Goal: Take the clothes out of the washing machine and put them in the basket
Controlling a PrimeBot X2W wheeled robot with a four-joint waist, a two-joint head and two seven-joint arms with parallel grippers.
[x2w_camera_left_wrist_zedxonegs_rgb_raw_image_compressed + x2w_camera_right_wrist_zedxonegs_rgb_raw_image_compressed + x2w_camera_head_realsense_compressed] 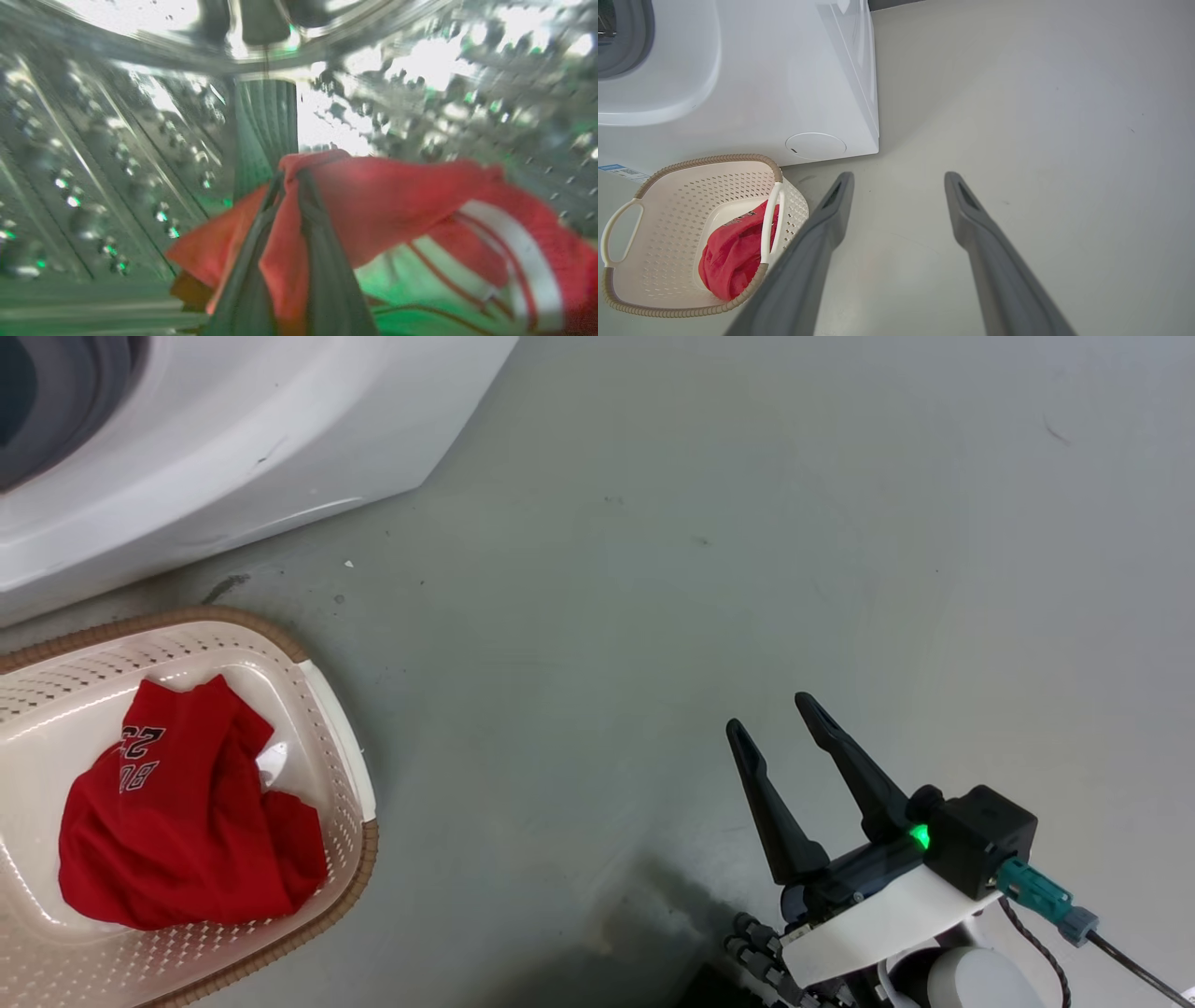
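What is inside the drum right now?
A striped red garment is in the drum, with a fold pinched between the fingers of the left gripper. The cloth covers the drum wall beneath it, so anything under it can't be seen.

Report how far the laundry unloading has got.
Done: one red lettered garment lies in the basket. In hand: the left end effector, inside the steel drum, is shut on the red white-striped garment. Left: carry it out and drop it in the basket. The right end effector hangs open above the floor.
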